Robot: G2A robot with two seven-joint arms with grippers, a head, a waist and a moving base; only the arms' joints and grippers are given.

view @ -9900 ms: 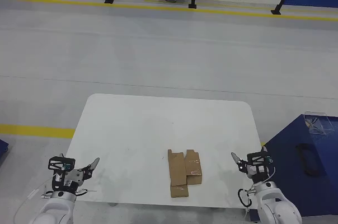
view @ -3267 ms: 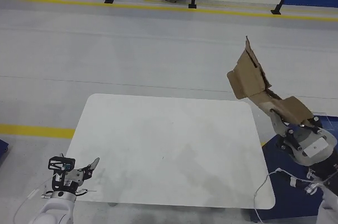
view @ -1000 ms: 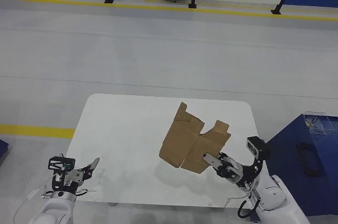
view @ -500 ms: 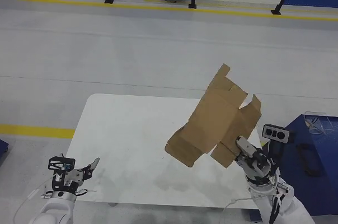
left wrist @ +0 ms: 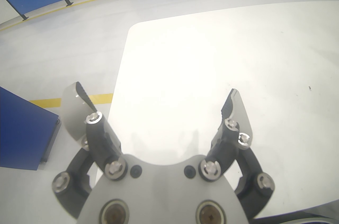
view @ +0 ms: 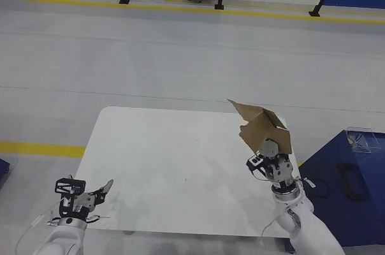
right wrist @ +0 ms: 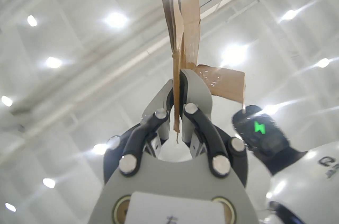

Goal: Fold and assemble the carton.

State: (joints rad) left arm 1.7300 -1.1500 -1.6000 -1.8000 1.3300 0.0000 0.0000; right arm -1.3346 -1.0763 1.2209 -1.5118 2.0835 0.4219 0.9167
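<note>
right hand [right wrist: 178, 78] pinches one thin edge of the carton [view: 261, 126], raised over the worktop's [view: 154, 159] right side, left hand [left wrist: 155, 88] gaping wide and empty; so small a grip could let the panels swing or slip.

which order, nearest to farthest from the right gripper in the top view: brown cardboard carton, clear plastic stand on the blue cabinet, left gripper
1. brown cardboard carton: clamped in the right gripper
2. clear plastic stand: on the blue cabinet, to its right
3. left gripper: open, across the white table, far left
</note>
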